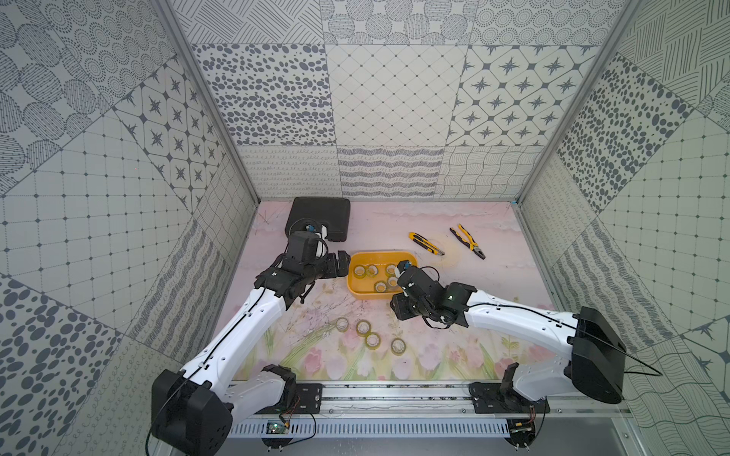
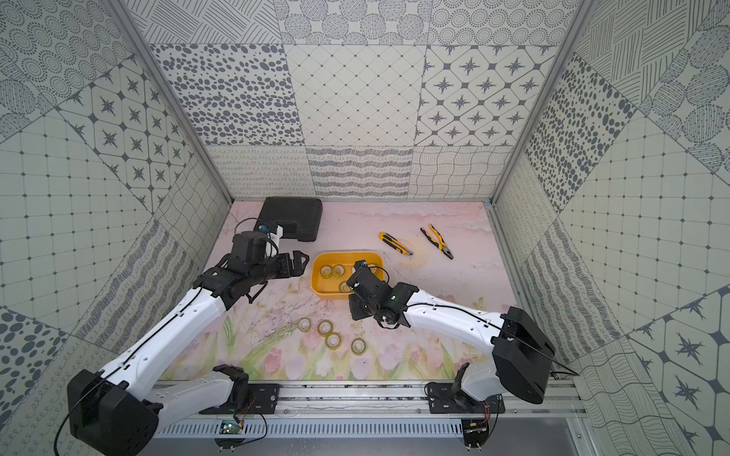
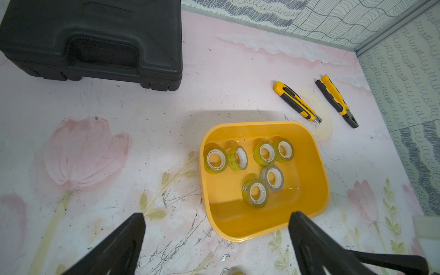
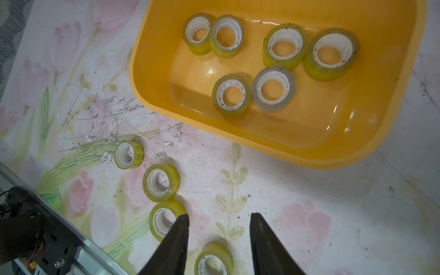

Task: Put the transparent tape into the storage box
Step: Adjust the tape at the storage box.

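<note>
4 small yellow-green clear tape rolls [image 4: 173,175] lie near the yellow plastic storage box [image 4: 309,142]. They seem light, hard, slippery: pinch across a ring. The left gripper [image 3: 217,214] and the right gripper [image 4: 219,215] are spread, empty.

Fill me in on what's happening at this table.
Two robot arms are moving transparent tape into the storage box. Six rolls lie inside; four sit on the table. The right gripper hangs open and empty near those four; the left gripper, also open and empty, is beside the box.
</note>
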`<state>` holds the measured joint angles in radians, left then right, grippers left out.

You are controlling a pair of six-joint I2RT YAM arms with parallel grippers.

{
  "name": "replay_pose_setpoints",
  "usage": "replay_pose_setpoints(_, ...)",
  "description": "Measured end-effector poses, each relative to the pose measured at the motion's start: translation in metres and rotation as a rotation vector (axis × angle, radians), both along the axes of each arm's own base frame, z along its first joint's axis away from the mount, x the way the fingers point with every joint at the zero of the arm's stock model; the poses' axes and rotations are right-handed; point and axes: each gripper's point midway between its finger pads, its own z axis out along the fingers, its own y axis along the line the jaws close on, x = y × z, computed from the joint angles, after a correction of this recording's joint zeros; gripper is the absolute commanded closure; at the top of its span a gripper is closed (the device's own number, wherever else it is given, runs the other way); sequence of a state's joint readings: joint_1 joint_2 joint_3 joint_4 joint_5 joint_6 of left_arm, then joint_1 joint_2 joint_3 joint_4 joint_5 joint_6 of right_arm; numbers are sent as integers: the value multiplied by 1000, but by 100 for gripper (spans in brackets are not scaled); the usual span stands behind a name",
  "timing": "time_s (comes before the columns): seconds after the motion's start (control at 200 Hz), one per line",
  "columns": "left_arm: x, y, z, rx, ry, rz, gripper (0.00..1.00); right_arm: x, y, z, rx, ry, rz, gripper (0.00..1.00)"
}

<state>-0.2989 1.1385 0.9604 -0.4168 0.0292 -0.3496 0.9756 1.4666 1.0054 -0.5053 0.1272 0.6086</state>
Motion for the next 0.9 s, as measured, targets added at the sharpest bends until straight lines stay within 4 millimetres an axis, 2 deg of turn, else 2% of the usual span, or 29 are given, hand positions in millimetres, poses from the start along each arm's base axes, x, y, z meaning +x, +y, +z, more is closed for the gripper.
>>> replay_pose_setpoints(0.1, -1, 2, 5, 0, -18, 10, 1, 17, 13, 2, -11, -1, -8, 54)
replay_pose_setpoints(0.275, -2, 9, 15, 5, -49, 42, 1, 61, 41, 6, -5, -28, -31, 55)
replay_pose_setpoints(0.425, -2, 14, 16, 19, -53, 68, 1, 95, 56, -17, -37, -21, -57, 55)
replay_pose_setpoints(0.59, -4, 19, 19, 29, -62, 89, 1, 123, 61, -45, -87, -9, -84, 55)
replay_pose_setpoints(0.901, -6, 20, 20, 25, -65, 93, 1, 162, 71, -60, -106, -38, -129, 56)
